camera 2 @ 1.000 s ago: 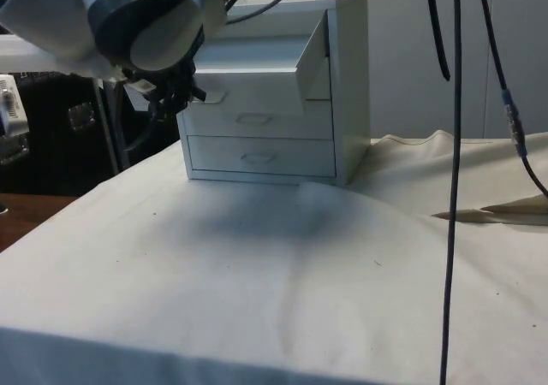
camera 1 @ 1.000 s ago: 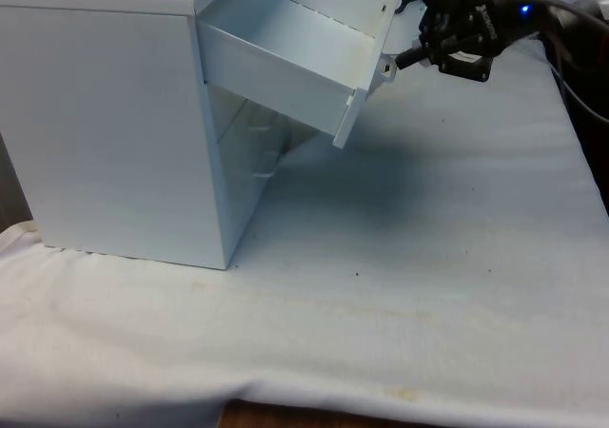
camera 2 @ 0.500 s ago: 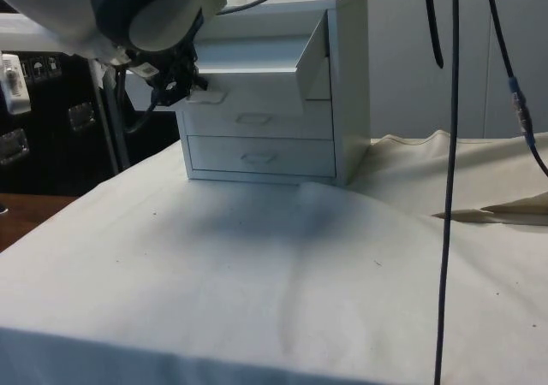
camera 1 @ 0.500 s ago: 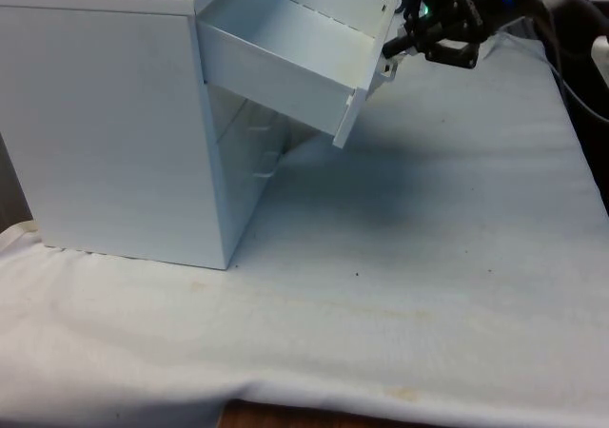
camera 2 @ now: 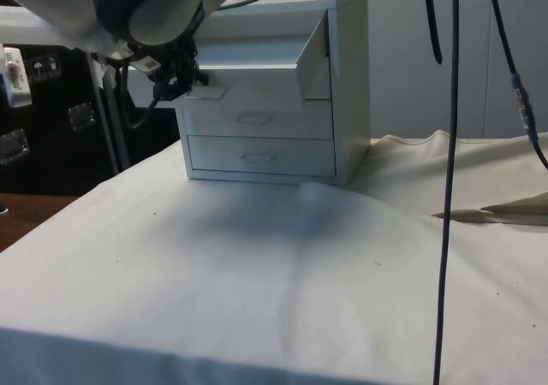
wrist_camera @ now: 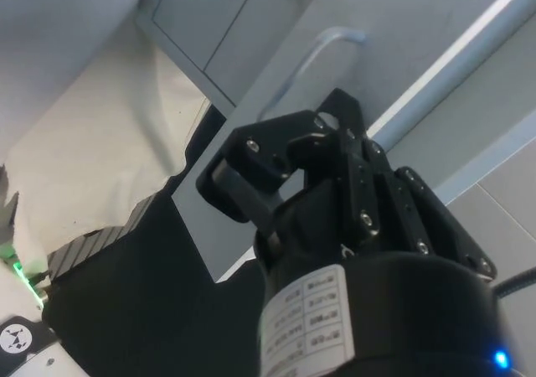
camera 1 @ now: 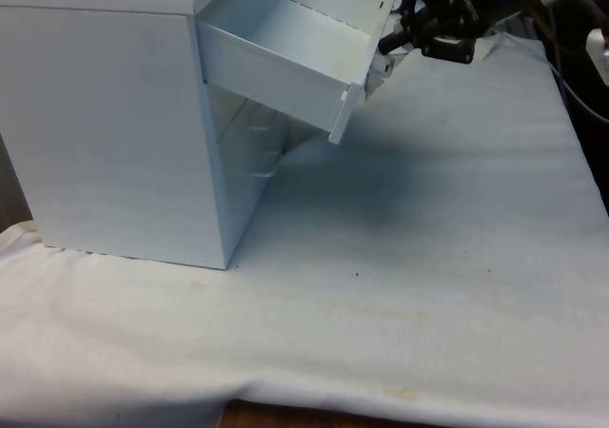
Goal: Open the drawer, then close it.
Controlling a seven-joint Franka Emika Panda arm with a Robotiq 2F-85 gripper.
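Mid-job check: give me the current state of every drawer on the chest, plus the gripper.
top drawer: pulled out, tilted down at its front
middle drawer: shut
bottom drawer: shut
gripper: fingers shut, tips against the top drawer's front panel

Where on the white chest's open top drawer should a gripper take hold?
The small handle on the white top drawer's front panel, approached from the open table side. The drawer hangs pulled out and tilted down, so the handle faces outward; the black gripper is there.
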